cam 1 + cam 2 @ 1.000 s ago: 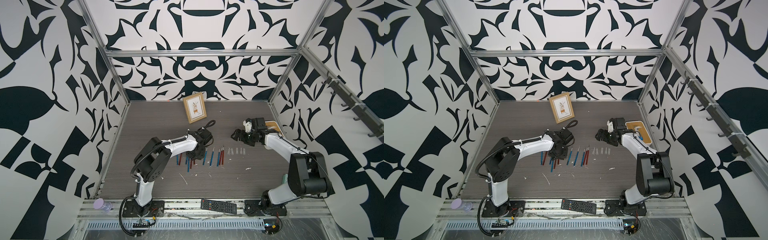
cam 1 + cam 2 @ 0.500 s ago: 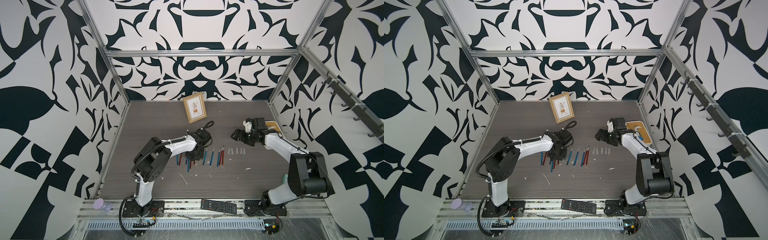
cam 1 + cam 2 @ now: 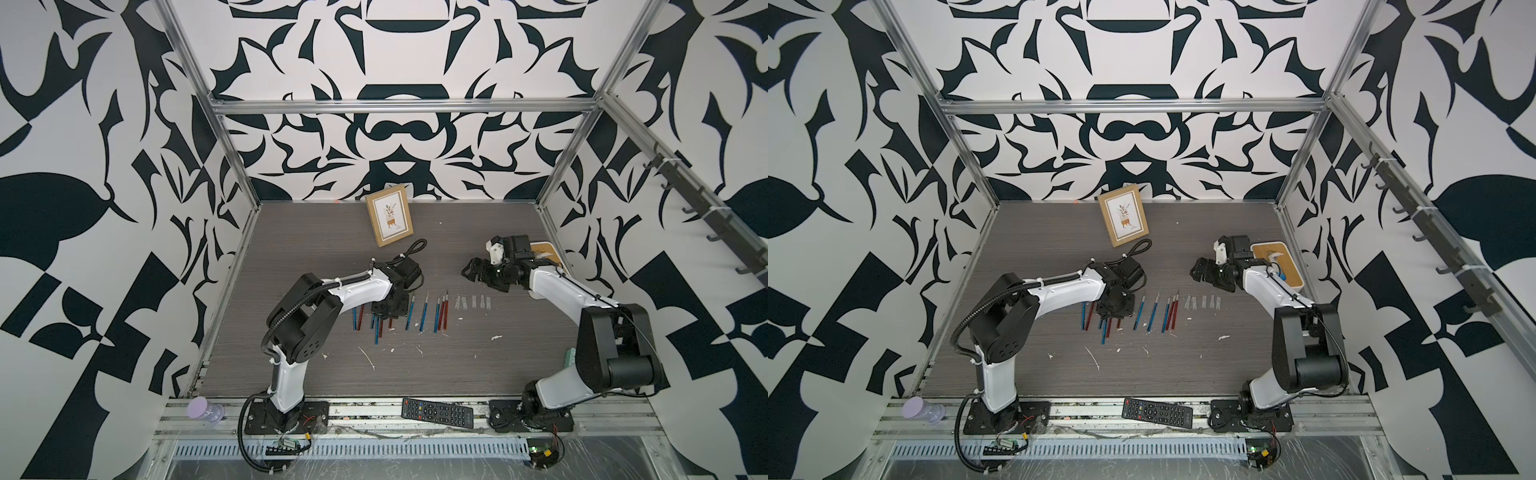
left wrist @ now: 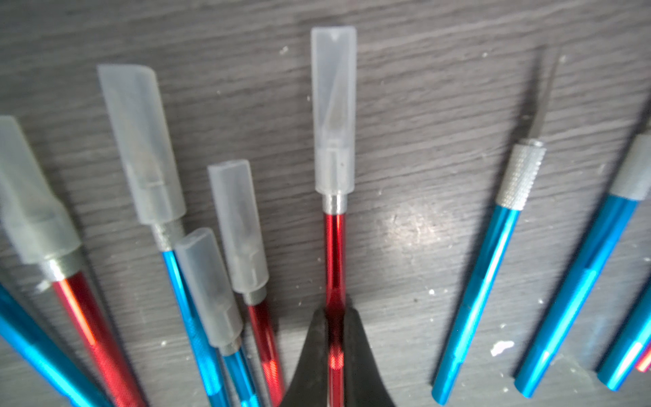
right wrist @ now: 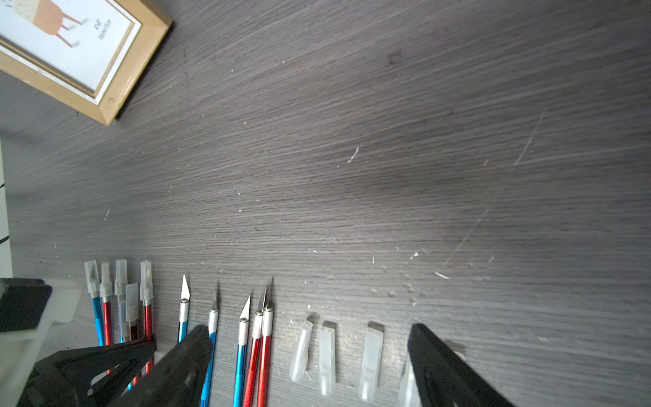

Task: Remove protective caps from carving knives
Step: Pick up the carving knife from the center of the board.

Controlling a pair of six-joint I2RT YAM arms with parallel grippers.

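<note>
Red carving knife [image 4: 334, 246] in the knife row across mid-table [image 3: 457, 374], blade toward far edge, protective cap [image 4: 333, 105] still on. Pinched at the handle by left gripper [image 4: 334, 313], jaws tight on it. Lifted or resting on the table: cannot tell.

On its left-edge side, more capped knives [image 4: 88, 327] with crossed handles (exact count unclear). On its right-edge side, bare-bladed knives [image 5: 184, 310], five in right wrist view.

Further toward right edge, row of loose caps [image 5: 370, 356] just beside the bare blades, none touching. Above them, right gripper [image 5: 309, 329], fingers spread wide, holding nothing.

Beyond: picture frame [image 3: 390, 221] at middle of far edge, white flecks [image 3: 495, 337] scattered toward near edge, remote [image 3: 437, 413] on rail [image 3: 365, 411] past near edge.
</note>
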